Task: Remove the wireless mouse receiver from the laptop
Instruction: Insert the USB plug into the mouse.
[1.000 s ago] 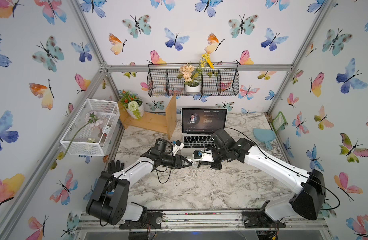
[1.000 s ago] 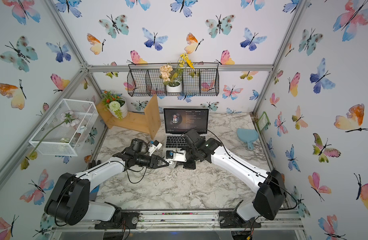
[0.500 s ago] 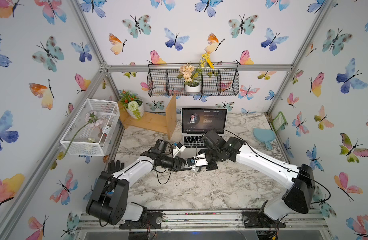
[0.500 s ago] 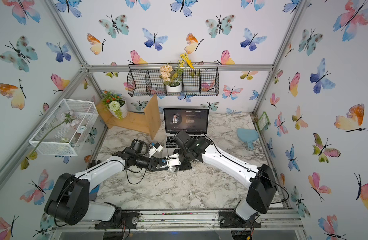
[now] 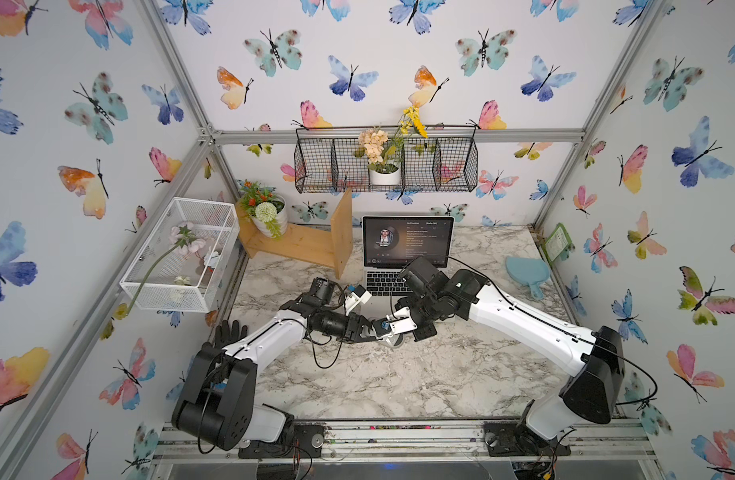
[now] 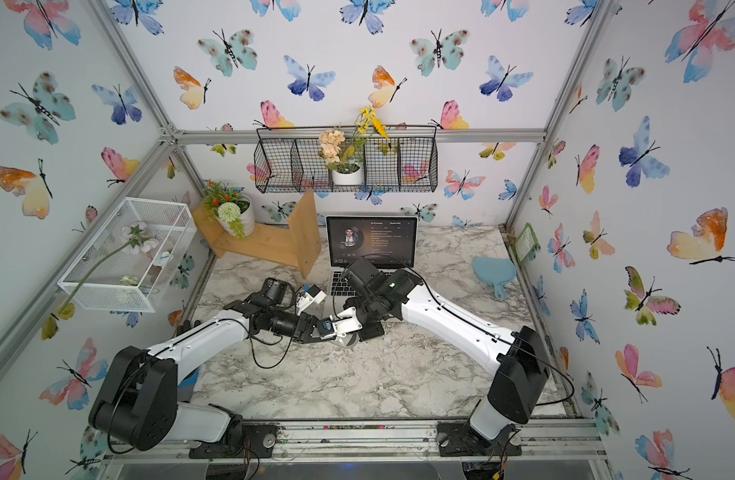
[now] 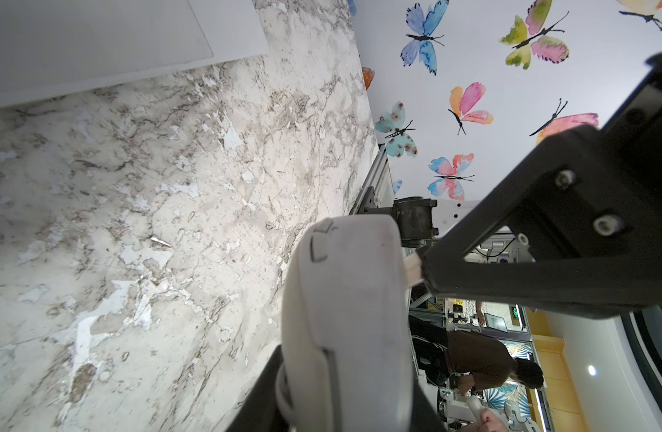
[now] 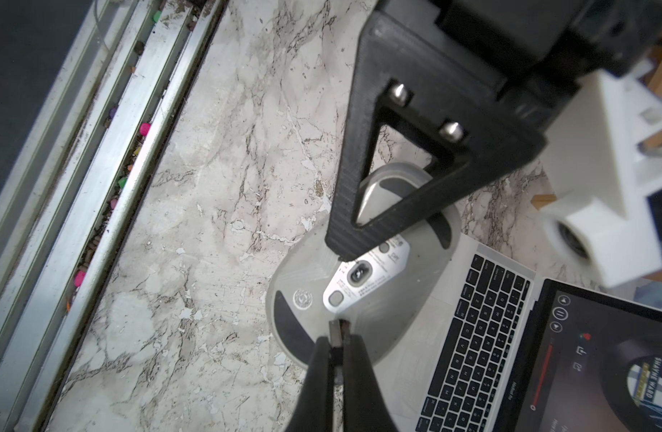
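The right gripper (image 8: 337,342) is pinched nearly shut on the wireless mouse receiver (image 8: 336,329), a tiny black stub clamped between its two dark fingertips with only its end poking out. The receiver is clear of the laptop (image 8: 483,336) and sits just at the rim of the upturned underside of a grey computer mouse (image 8: 322,284); whether it actually touches the mouse cannot be told. The left gripper (image 5: 370,329) is partly closed around that mouse, one black triangular finger (image 8: 397,187) lying across its labelled base and the other on the opposite side, so the mouse is held off the marble table (image 5: 399,382). In both top views the two grippers meet nose to nose just in front of the laptop, which stands open at the back of the table with its screen lit, showing a round portrait beside lines of text.
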